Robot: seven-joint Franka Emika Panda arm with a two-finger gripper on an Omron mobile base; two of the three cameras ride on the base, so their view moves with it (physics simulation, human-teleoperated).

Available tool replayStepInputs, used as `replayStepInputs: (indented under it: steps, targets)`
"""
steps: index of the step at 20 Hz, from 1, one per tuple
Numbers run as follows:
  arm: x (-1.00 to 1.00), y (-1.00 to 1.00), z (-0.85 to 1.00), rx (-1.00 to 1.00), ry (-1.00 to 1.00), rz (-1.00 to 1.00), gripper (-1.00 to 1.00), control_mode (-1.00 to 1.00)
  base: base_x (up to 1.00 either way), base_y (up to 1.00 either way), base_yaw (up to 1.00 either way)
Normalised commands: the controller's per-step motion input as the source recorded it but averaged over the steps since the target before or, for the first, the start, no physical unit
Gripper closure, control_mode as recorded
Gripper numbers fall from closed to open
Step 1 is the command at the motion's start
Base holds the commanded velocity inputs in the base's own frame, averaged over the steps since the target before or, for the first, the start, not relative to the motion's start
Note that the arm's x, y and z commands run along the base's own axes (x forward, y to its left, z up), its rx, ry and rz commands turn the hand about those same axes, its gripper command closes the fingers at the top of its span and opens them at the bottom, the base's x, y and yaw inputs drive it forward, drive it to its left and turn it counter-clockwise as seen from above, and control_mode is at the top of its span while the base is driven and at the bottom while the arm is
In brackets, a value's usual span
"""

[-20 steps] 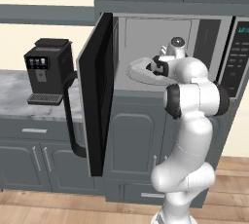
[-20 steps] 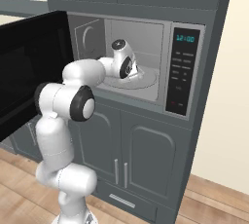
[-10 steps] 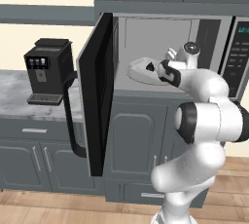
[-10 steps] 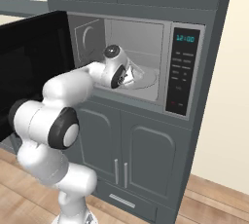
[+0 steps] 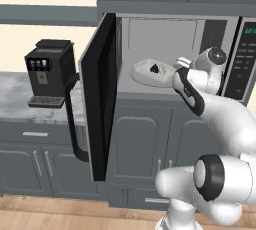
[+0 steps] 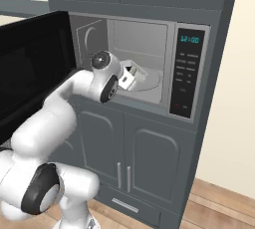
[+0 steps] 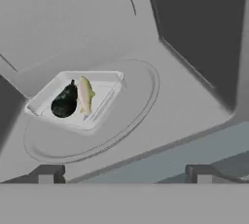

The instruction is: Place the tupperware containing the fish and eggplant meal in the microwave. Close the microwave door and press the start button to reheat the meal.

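Note:
The tupperware (image 7: 103, 105), a pale grey tray, rests on the round glass turntable (image 7: 138, 94) inside the microwave (image 5: 180, 29). In it lies the fish and eggplant meal (image 7: 73, 99), a dark lump with a pale yellowish piece beside it. My gripper (image 7: 124, 174) is open at the front of the cavity, well short of the tray, with nothing between its fingers. From the left base the tupperware (image 5: 147, 73) sits left of the gripper (image 5: 181, 64). In the right base view the gripper (image 6: 130, 76) partly hides the tray. The microwave door (image 5: 100, 99) stands wide open to the left.
The black keypad (image 6: 188, 73) with its teal display is on the microwave's right side. A black coffee machine (image 5: 47, 69) stands on the marble counter at the left. Grey cabinet doors (image 6: 149, 158) lie below the microwave. The open door (image 6: 30, 73) juts into the room.
My hand has drawn back from over the tray toward the cavity's front and right, and the elbow has swung forward. The tray stays where it was on the turntable.

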Motion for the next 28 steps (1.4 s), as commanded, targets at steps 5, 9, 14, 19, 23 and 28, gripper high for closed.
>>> replayStepInputs:
  steps: [5, 9, 14, 19, 23, 28]
  targets:
    - [-0.98, 0.63, 0.92, -0.64, 0.00, 0.36, -1.00, -1.00, 0.00, 0.00, 0.00]
    - [-1.00, 0.73, 0.72, -0.56, 0.04, 0.26, -1.00, -1.00, 0.00, 0.00, 0.00]
    - [-1.00, 0.65, 0.40, -0.42, 0.12, 0.24, -1.00, -1.00, 0.00, 0.00, 0.00]
    - [-1.00, 0.46, 0.28, -0.36, 0.03, 0.18, -1.00, -1.00, 0.00, 0.00, 0.00]
    - [-1.00, 0.35, 0.27, -0.39, 0.00, 0.15, -1.00, -1.00, 0.00, 0.00, 0.00]
    - [-0.89, 0.56, 0.41, -0.44, -0.03, 0.03, -1.00, -1.00, 0.00, 0.00, 0.00]
